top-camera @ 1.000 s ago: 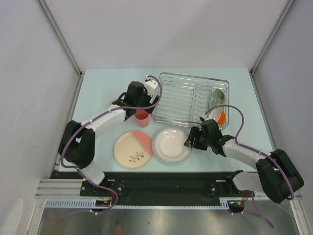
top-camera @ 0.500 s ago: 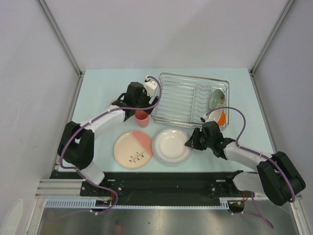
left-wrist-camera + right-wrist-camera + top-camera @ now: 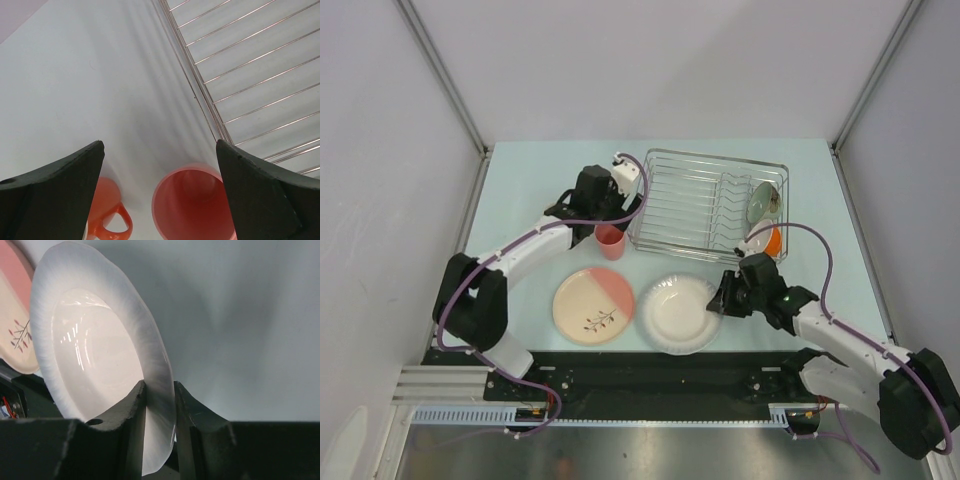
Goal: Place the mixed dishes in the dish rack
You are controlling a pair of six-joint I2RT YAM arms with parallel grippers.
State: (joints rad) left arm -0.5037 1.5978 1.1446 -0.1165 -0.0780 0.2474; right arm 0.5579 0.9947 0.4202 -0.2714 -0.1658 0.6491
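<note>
This is a robotics lab test cell. Plain grey panels (image 3: 650,60) close in the pale bench (image 3: 520,180) on three sides, joined by bare aluminium posts (image 3: 440,75). The left arm (image 3: 535,245) and the right arm (image 3: 840,335), both white and black, are bolted to a black mounting rail (image 3: 650,370) at the near edge, with purple cables (image 3: 830,268) looped along them. Household things lie on the bench: the dish rack (image 3: 705,200), the white plate (image 3: 675,315) and the cream-and-pink plate (image 3: 588,305).

Pale teal table (image 3: 530,180); white walls (image 3: 650,70) L/R/back; black rail (image 3: 650,372) near edge.
</note>
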